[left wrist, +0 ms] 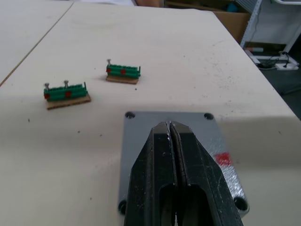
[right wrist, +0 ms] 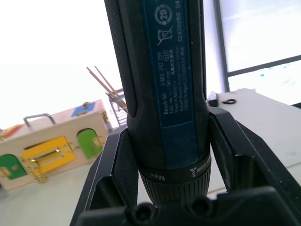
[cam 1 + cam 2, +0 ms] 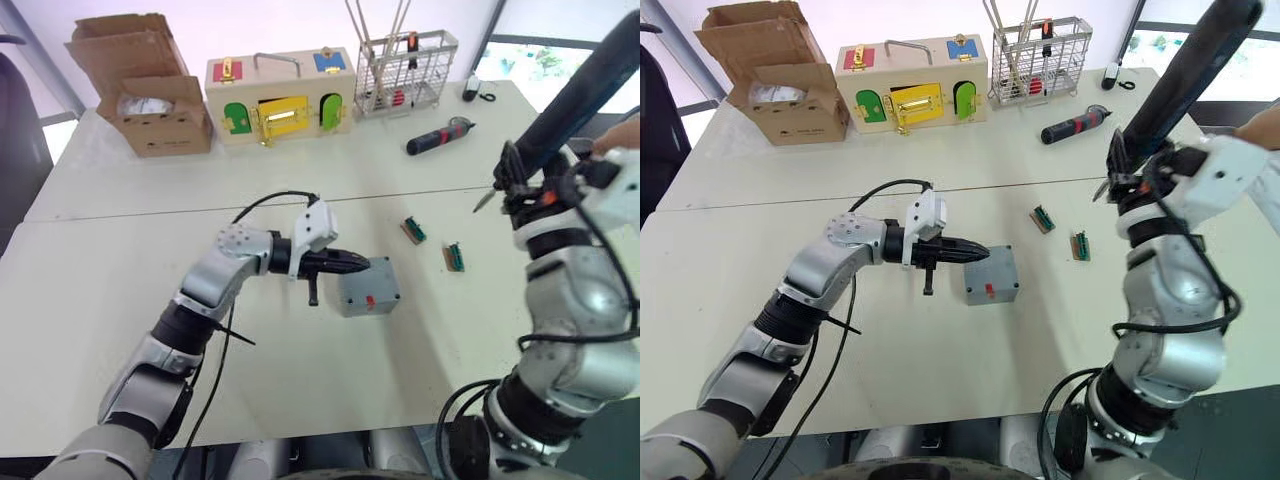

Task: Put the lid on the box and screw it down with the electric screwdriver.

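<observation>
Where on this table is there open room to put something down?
The near part of the table is bare on the robot's left of the left gripper and the box. The far edge is crowded: cardboard box, wooden box, wire rack. Two green blocks lie on the box's right.

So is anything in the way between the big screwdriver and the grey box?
Yes, partly: the left pincer is shut with its tips over the lid on the box. The right pincer holds the electric screwdriver high off to the side. On the table between lie two small green blocks, which it could pass over.
</observation>
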Robot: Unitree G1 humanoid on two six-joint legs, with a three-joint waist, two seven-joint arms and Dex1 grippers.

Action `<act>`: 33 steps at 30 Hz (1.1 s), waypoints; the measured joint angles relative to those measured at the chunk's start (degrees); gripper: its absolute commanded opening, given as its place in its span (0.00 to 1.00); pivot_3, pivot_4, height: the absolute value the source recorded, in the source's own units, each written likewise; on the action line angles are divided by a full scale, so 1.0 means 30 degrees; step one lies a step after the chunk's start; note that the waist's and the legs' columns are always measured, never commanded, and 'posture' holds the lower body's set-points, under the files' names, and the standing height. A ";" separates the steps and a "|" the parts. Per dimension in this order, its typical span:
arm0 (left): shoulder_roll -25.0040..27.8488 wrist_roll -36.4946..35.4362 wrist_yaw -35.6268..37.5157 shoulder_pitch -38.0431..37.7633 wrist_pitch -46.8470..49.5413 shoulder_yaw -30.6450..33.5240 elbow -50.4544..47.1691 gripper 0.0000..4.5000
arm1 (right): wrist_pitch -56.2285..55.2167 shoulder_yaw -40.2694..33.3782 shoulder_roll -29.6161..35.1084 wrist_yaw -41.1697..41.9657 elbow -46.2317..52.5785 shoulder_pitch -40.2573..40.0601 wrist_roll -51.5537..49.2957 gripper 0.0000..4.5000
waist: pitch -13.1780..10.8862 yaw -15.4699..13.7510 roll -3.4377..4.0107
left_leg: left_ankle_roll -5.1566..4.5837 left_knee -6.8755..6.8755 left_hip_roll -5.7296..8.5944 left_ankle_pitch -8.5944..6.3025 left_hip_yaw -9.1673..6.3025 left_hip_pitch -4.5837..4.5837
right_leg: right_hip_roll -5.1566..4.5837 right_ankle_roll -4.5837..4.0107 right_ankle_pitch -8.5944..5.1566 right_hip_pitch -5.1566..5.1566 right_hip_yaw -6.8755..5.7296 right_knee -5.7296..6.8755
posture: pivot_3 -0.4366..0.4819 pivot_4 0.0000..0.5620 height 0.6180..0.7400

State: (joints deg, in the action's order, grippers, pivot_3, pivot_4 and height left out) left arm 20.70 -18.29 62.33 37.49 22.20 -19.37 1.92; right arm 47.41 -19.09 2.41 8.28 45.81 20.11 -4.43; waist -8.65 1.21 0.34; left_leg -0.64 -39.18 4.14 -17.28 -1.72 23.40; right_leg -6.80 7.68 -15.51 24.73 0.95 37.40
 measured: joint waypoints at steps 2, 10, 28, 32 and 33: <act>0.0016 0.0375 0.0011 -0.0165 -0.0099 -0.0248 -0.0292 0.00 | -0.0218 0.0958 -0.0586 0.0015 0.0075 -0.0629 -0.0648 0.40 | 0.0000 -0.0020 0.0001 | 0.0002 0.0004 -0.0014 0.0002 -0.0009 -0.0025 | 0.0018 0.0000 0.0000 -0.0027 -0.0001 0.0001 | 0.48 0.27 0.97; 0.1054 0.1745 0.0721 -0.0597 -0.0573 -0.1201 -0.0625 0.00 | -0.0744 0.3062 -0.0476 0.0425 0.0149 -0.2222 -0.2405 0.40 | 0.0000 -0.0140 0.0001 | -0.0043 0.0011 0.0010 -0.0025 -0.0039 -0.0018 | 0.0012 -0.0001 0.0000 -0.0053 -0.0003 -0.0033 | 0.48 0.27 0.97; 0.0896 0.2340 0.0637 -0.0616 -0.1046 -0.1339 -0.0685 0.00 | -0.1592 0.4089 0.1040 0.1142 0.0014 -0.4162 -0.4409 0.40 | 0.0001 -0.0144 0.0000 | -0.0048 0.0001 0.0006 -0.0027 -0.0042 -0.0023 | 0.0015 -0.0001 -0.0001 -0.0068 -0.0006 -0.0043 | 0.48 0.27 0.97; 0.0882 0.2435 0.0673 -0.0614 -0.1266 -0.1360 -0.0631 0.00 | -0.1782 0.4112 0.1305 0.0885 0.0016 -0.4221 -0.4446 0.40 | 0.0000 -0.0150 0.0000 | -0.0048 0.0000 0.0006 -0.0027 -0.0042 -0.0023 | 0.0015 -0.0001 0.0000 -0.0068 -0.0006 -0.0043 | 0.48 0.27 0.97; 0.0862 0.2498 0.0688 -0.0608 -0.1339 -0.1363 -0.0607 0.00 | -0.1800 0.4079 0.1359 0.0772 0.0022 -0.4222 -0.4446 0.40 | 0.0001 -0.0150 0.0000 | -0.0048 0.0000 0.0007 -0.0027 -0.0042 -0.0023 | 0.0015 -0.0001 0.0000 -0.0070 -0.0006 -0.0043 | 0.48 0.27 0.97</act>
State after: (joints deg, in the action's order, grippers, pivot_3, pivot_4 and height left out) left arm 23.29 -10.80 64.39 35.67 18.19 -23.45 0.10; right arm 42.01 -6.85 6.48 10.59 45.88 7.44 -17.76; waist -8.65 0.76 0.34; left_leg -0.78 -39.18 4.16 -17.36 -1.84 23.33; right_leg -6.75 7.68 -15.51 24.52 0.93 37.27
